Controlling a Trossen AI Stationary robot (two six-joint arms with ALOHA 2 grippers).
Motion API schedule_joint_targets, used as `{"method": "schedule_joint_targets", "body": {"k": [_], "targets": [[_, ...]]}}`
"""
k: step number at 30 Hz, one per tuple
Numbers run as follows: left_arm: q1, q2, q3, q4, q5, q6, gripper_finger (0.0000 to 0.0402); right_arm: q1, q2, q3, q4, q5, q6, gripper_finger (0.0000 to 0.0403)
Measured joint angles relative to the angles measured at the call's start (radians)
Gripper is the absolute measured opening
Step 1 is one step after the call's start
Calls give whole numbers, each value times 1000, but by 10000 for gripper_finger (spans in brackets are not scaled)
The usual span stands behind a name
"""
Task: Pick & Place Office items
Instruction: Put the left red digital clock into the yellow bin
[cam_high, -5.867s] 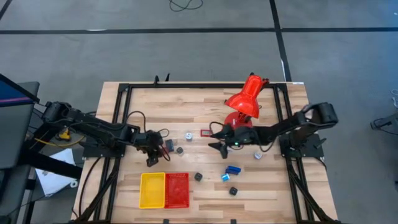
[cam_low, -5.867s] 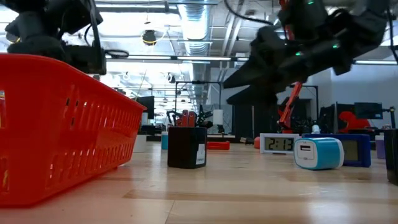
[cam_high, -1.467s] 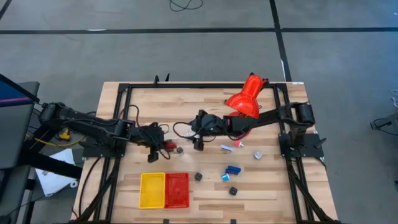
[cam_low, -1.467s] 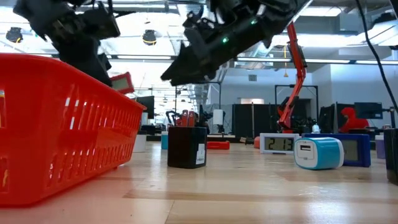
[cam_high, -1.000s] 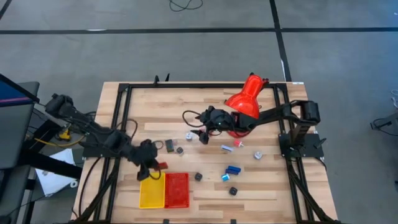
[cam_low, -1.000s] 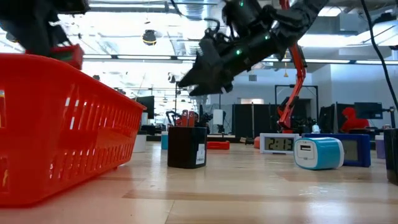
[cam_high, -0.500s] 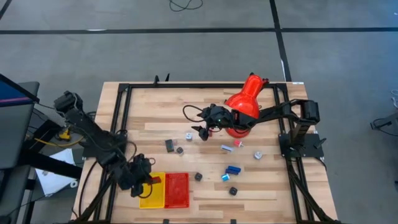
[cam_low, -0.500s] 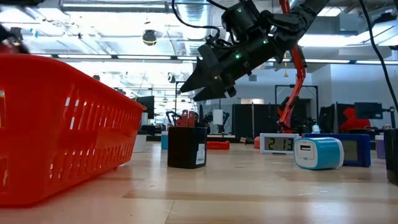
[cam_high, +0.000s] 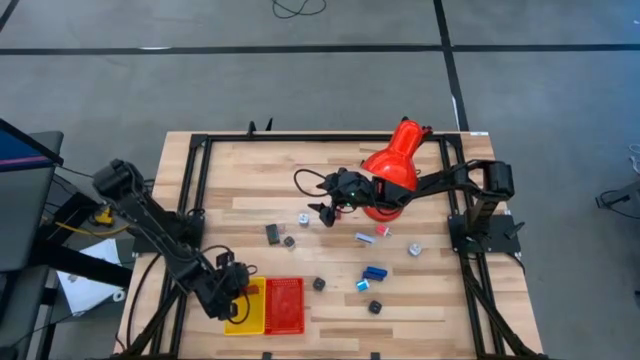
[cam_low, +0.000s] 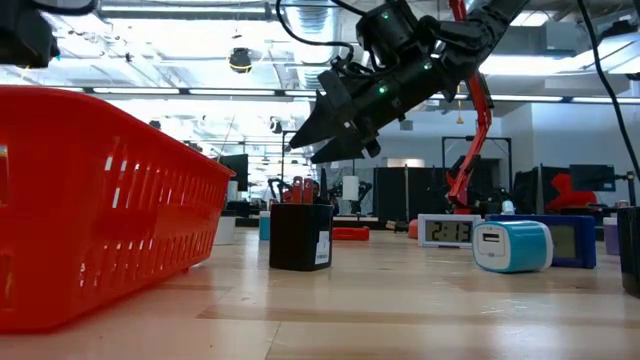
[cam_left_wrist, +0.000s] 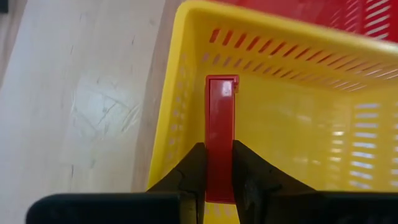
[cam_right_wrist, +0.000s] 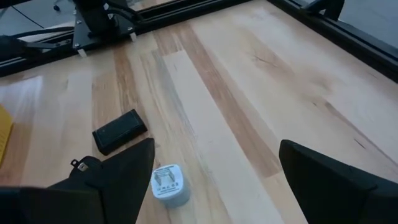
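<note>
**Red piece held over the yellow tray**

A flat, smooth red plastic stick (cam_left_wrist: 219, 134) is squeezed between the fingers of the left gripper (cam_left_wrist: 219, 163). It is held just above the yellow plastic tray with slotted walls (cam_left_wrist: 292, 112), near the tray's outer wall. Its long side points straight out from the fingers, across the tray toward the red slotted tray (cam_high: 285, 305) beside it. The tray floor lies right below, so it is judged that only a letting-go is needed next.

The right gripper (cam_high: 329, 213) is held wide open above the bare wooden table (cam_high: 250, 190), beside the big shiny red desk lamp (cam_high: 392, 170). A small round white and blue piece (cam_right_wrist: 169, 183) and a flat black block (cam_right_wrist: 119, 131) lie just ahead of it. The right arm is the nearer one for these.
</note>
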Motion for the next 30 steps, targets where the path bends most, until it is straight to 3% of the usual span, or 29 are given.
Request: {"method": "schedule_joint_targets", "body": {"k": [30], "targets": [[1,3,-2,-6,3,2,68,0,0,0,0,0,0,336]]}}
